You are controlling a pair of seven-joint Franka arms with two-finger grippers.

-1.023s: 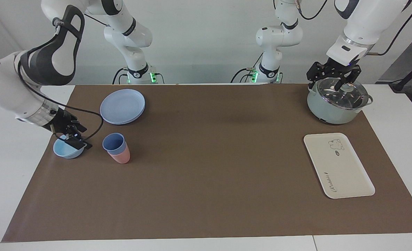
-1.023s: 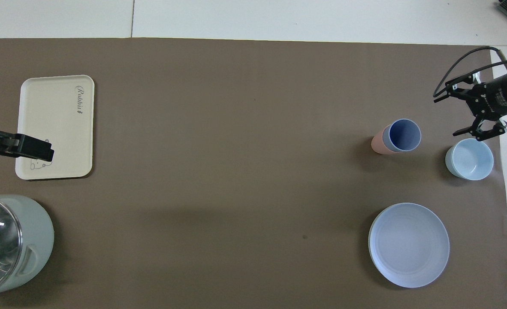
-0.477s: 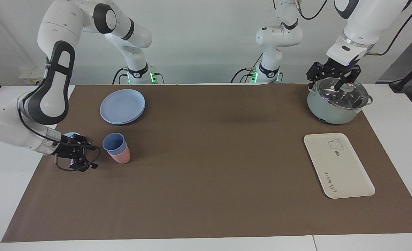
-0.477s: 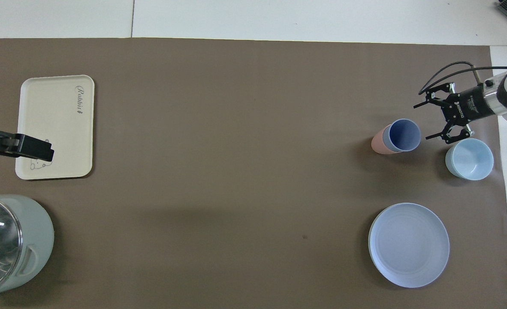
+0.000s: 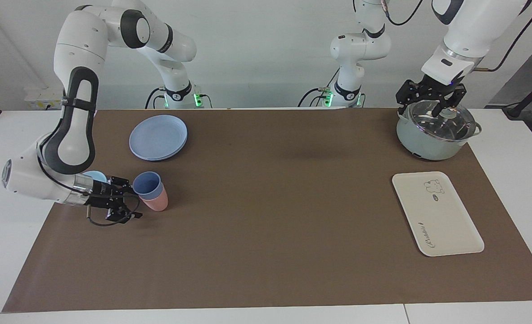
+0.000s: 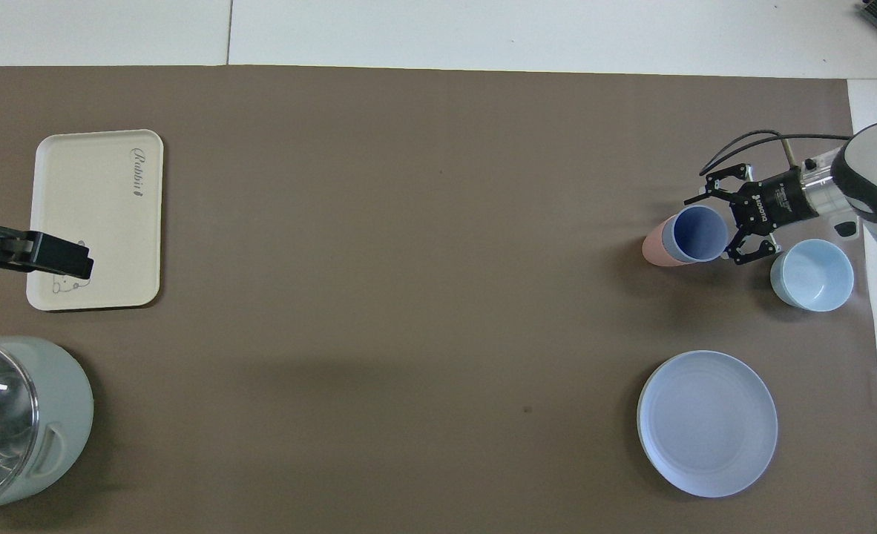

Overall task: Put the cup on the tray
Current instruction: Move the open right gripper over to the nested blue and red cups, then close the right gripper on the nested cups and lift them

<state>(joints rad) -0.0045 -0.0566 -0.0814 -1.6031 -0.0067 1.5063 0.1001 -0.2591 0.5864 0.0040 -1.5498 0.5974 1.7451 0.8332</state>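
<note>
reaching in low, we're seeing the right gripper (image 5: pixel 131 203) spreading its fingers beside the ribbed, tapered blue cup (image 5: pixel 147 185), gripping nothing; the left gripper (image 5: pixel 430 100) is hanging open high over the table.

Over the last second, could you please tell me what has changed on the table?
The right pincer has swung away from the light-blue bowl to the blue cup, its open fingers now beside the cup's rim, nothing gripped yet. The cup, nested in the pink tumbler, the tray, plate, pot and the left pincer stayed put.
</note>
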